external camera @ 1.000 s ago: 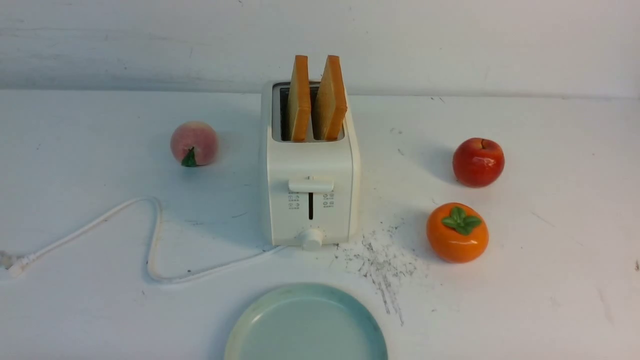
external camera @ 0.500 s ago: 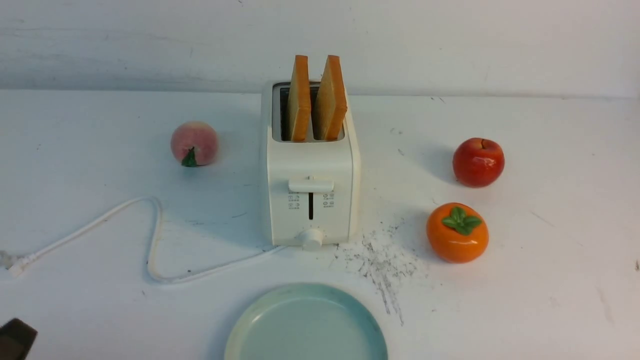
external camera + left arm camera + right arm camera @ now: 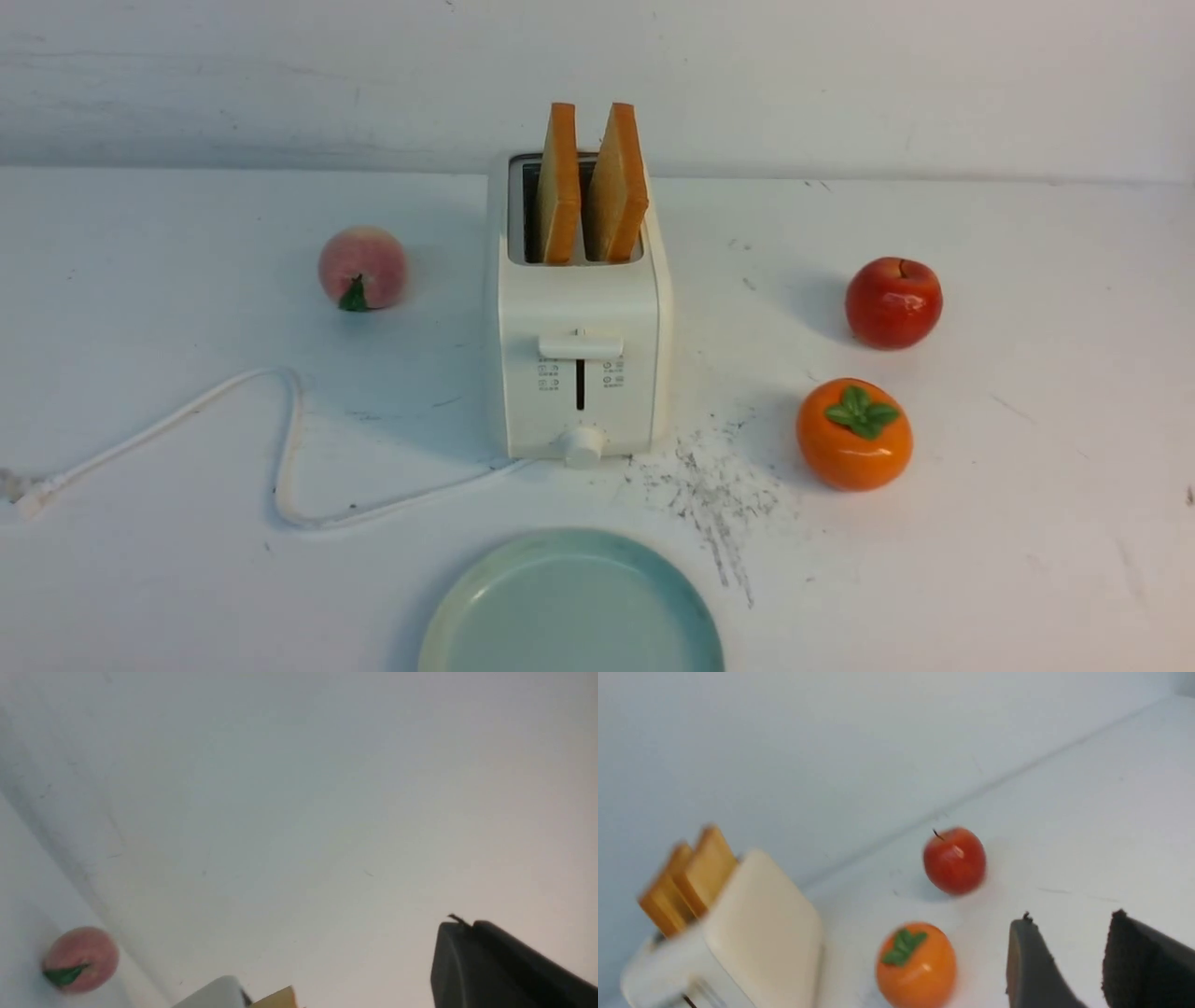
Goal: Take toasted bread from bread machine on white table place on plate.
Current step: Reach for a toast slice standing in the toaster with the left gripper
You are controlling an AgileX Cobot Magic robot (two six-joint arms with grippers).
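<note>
Approach step, nothing lifted: toasted bread [image 3: 593, 182] stands in bread machine [image 3: 579, 373] slots, upper centre; plate [image 3: 569, 607] bare, bottom centre. Empty left gripper [image 3: 467, 926] clenched, right gripper [image 3: 1069, 924] spread, empty. Next, likely: reach a slice top, pinch.

Most of the view is taken up by a plain, pale wall [image 3: 299, 788]. A pink peach [image 3: 80, 960] with a green leaf is seen resting on the white surface [image 3: 18, 905], near the foot of the wall. A rounded cream corner of the bread machine [image 3: 215, 994] and a golden corner of toasted bread [image 3: 276, 998] are cut off by the picture's edge. The left gripper [image 3: 469, 927] is shown with its dark fingers [image 3: 495, 970] pressed together.
</note>
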